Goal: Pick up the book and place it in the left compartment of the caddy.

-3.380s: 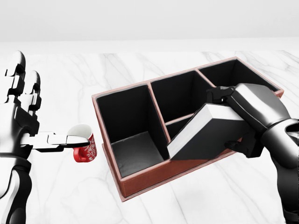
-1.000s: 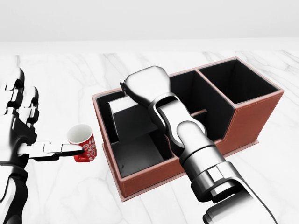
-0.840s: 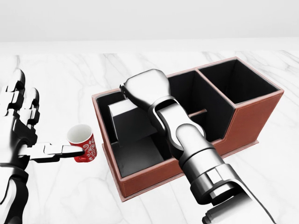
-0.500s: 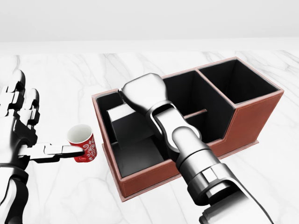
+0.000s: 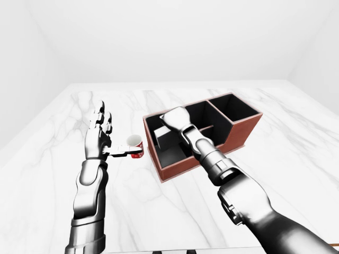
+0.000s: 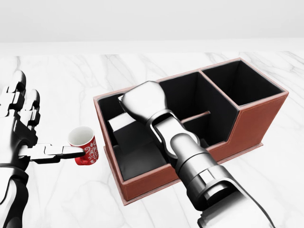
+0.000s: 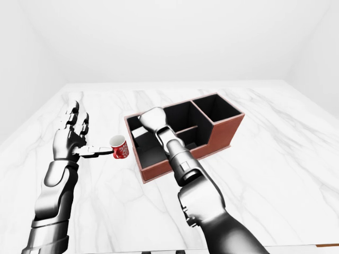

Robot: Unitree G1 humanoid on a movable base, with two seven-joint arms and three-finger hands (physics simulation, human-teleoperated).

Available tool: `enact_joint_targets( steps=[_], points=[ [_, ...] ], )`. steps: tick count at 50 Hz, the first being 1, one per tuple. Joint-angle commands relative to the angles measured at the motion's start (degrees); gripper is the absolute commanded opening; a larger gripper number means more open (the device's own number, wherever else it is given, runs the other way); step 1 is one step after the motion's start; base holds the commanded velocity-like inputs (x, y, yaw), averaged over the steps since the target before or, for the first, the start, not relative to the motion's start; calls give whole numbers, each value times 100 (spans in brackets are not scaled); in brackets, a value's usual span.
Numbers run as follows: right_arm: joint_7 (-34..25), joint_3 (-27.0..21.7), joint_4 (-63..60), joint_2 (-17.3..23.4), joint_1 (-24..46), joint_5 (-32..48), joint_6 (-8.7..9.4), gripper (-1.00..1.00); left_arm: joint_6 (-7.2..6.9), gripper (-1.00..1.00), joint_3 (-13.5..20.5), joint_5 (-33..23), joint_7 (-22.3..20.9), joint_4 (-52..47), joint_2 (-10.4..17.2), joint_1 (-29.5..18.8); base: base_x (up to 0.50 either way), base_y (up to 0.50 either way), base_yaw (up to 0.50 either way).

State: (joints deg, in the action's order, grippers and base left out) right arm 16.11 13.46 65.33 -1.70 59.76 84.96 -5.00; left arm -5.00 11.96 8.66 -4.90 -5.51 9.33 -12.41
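The book [image 6: 124,127] stands tilted inside the left compartment of the caddy [image 6: 156,179], its pale page edge showing just under the right hand [image 6: 142,100]. That hand sits over the compartment at the book's 1 o'clock, and whether its fingers are clamped on the book cannot be told, since its own back hides them. A red mug [image 6: 84,145] stands on the marble surface [image 6: 66,80] just beside the caddy, at its 9 o'clock. The left hand [image 6: 21,126] is raised with fingers spread apart, its thumb reaching to the mug's rim.
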Motion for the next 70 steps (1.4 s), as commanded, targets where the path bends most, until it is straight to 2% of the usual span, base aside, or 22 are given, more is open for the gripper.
enact_joint_targets(
  steps=[1, 19, 70],
  points=[
    [444, -147, 157, -41, 93, 424, 0, -100, 0, 100, -3, -4, -5, 26, -2, 14, 0, 0, 0],
    [784, -122, 461, -119, 73, 529, 0, -100, 0, 100, -26, -23, -3, -6, -34, 65, 0, 0, 0],
    [1251, -84, 817, -188, -53, 746, 0, -100, 0, 100, -16, -4, -13, 110, -30, 56, 0, 0, 0]
  ],
)
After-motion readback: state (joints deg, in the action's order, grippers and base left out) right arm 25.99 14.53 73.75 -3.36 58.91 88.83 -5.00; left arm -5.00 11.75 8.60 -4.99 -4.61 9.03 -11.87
